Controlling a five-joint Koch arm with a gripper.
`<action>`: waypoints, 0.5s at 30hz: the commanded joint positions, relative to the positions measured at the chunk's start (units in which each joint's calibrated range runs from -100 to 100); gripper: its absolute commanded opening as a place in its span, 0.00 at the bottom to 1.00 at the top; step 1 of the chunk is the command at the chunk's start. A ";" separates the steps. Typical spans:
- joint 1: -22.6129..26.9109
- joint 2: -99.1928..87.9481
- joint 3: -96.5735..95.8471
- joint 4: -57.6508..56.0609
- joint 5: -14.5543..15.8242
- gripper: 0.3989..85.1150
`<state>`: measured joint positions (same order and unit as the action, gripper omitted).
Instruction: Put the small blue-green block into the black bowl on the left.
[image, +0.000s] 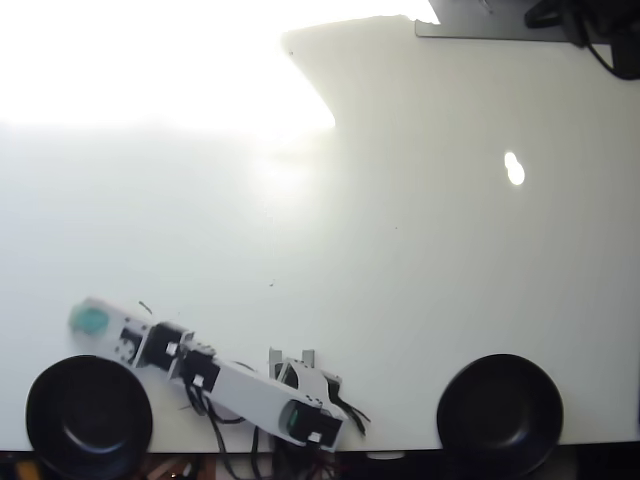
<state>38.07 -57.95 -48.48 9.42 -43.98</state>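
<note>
A second round glossy black bowl (499, 413) is seen at the white table's (420, 260) near edge, far right; the small flat teal block (90, 320) is held in the closed gripper (86, 319), blurred, just above the left round glossy black bowl (88, 416).
</note>
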 joint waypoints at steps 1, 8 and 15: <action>3.27 -4.66 5.04 -2.08 0.10 0.03; 11.09 -7.77 6.79 -7.51 0.10 0.03; 14.26 -7.87 6.06 -9.70 0.24 0.03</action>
<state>51.75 -63.76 -46.91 -0.21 -43.98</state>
